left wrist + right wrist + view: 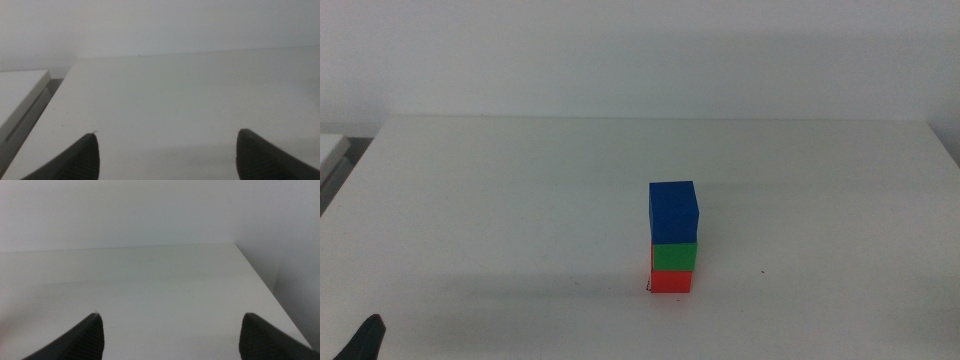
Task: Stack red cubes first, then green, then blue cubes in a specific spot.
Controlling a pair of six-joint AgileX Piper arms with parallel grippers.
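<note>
On your white desk (500,200) the three cubes stand as one upright tower, a little toward five o'clock from the desk's middle in the middle view. The red cube (672,282) sits at the bottom, the green cube (675,257) rests directly on it, and the blue cube (674,213) tops the pile, its faces turned slightly off line with the two below. At the foot of the red cube, on its nine o'clock side, you can make out a thin black corner mark (649,289) of the marked square; the rest of that square is hidden under the tower. A tiny black dot (761,270) lies on the desk toward three o'clock from the tower, apart from it. Your left end effector (165,155) waits spread wide over bare desk, gripping nothing; only its dark tip (365,338) shows at the seven o'clock corner of the middle view, well apart from the cubes. Your right end effector (170,335) is also spread wide and empty, over bare desk near the desk's edge, and it is out of the middle view.
</note>
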